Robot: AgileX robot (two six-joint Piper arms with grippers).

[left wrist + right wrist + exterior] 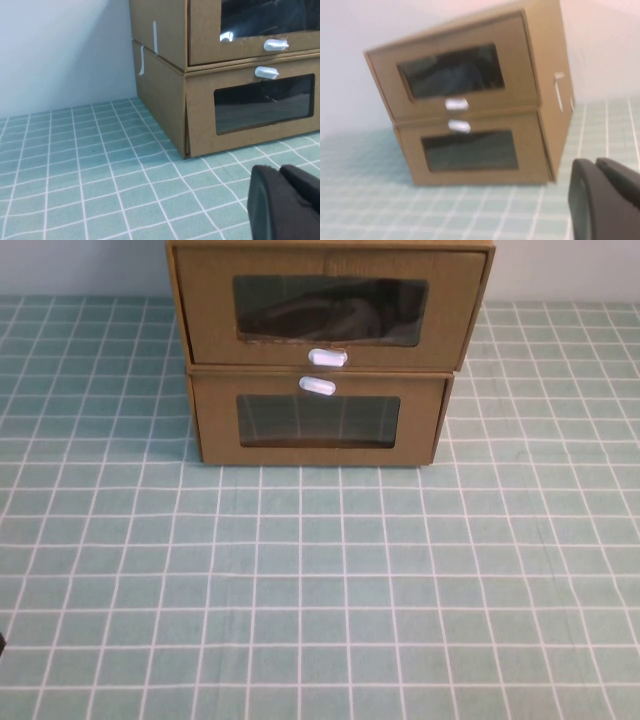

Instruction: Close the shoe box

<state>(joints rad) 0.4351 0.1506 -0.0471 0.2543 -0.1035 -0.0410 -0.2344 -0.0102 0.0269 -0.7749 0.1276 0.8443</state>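
Shoe box [330,310]: it is the upper one of two stacked brown cardboard boxes, at the far middle of the worktop [320,590], against the pale wall. Its white pull tab [328,357] sits just below its window, and something dark lies inside.

Lower box [318,420]: alike, but its tab is above its window. Its front seems flush with its shell.

Drawer state: in the high view the front panel of the shoe box sits flush with the shell behind it and in line with the lower box. I judge it is pushed in, so the closing looks done.

Long axis: the front panel runs left to right. The drawer slides from near to far, straight toward the wall.

Left hand [287,202]: only a dark part shows in its own wrist view, low and near, at the right, in front of the stack. I cannot tell if its fingers are apart or together.

Right hand [605,197]: the same, a dark part in its wrist view, near and to the right of the stack. Fingers: cannot tell.

Nearer arm: only a dark bit of the left hand appears in the high view, at the left edge. Both look well apart from the box, and I cannot say which one is closer.

Coming move: probably no more push on the front panel.
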